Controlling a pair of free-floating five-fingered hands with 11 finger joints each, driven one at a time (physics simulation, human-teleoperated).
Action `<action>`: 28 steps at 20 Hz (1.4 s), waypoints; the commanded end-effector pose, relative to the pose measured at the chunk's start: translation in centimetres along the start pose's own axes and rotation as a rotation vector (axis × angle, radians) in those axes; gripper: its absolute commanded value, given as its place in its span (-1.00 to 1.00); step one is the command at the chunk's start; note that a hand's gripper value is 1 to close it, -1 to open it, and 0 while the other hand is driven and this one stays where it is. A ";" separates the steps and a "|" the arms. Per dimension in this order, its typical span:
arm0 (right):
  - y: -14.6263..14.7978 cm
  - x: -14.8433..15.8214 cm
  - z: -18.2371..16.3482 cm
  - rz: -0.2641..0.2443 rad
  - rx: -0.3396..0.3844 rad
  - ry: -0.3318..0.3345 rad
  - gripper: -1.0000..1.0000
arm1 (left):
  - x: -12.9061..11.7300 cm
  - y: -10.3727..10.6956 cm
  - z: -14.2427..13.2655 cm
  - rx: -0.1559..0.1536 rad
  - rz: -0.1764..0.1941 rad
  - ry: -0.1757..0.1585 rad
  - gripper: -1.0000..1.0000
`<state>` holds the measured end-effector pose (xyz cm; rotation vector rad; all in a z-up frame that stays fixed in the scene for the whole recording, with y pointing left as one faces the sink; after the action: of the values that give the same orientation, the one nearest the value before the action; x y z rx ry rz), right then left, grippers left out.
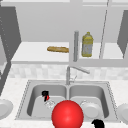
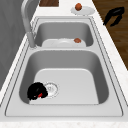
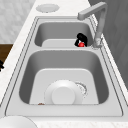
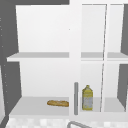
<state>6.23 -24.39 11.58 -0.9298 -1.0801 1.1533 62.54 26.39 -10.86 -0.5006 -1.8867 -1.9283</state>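
Down in the left basin of the sink (image 1: pixel 25 100), the left hand (image 1: pixel 45 94) curls around a small red thing (image 1: pixel 47 98), just beside the drain (image 2: pixel 51 88). The right hand (image 1: pixel 98 123) hangs off the sink's front edge; I cannot tell how its fingers are set.

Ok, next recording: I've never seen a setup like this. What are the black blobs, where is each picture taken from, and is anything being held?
These are simulator renders of a kitchen sink. The black shapes are the robot: two floating hands with no arms or body.

The front view faces the double sink. The left hand is down in the left basin, beside the drain, fingers curled round a small red thing. The right hand hangs at the front edge of the counter; I cannot tell how its fingers stand. A big red ball shows in this view only.

The two side views look along the sink from either end. A white plate lies in the right basin, and more plates rest on the counter at both ends.

The upper view shows the open cabinet above, with a loaf of bread and a yellow bottle.
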 end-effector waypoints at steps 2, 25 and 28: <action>0.0 0.0 0.0 0.000 0.000 0.000 0.00 | 1.6 1.6 1.5 0.001 0.003 0.002 1.00; 0.0 0.0 0.0 0.000 0.000 0.000 0.00 | 1.3 1.7 0.1 -0.015 0.015 0.025 1.00; 0.0 0.0 0.0 0.000 0.000 0.000 0.00 | -0.2 -0.9 -0.2 -0.032 0.003 0.024 1.00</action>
<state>6.23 -24.39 11.58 -0.9298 -1.0801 1.1533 62.17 25.96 -11.44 -0.4692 -1.8586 -1.9837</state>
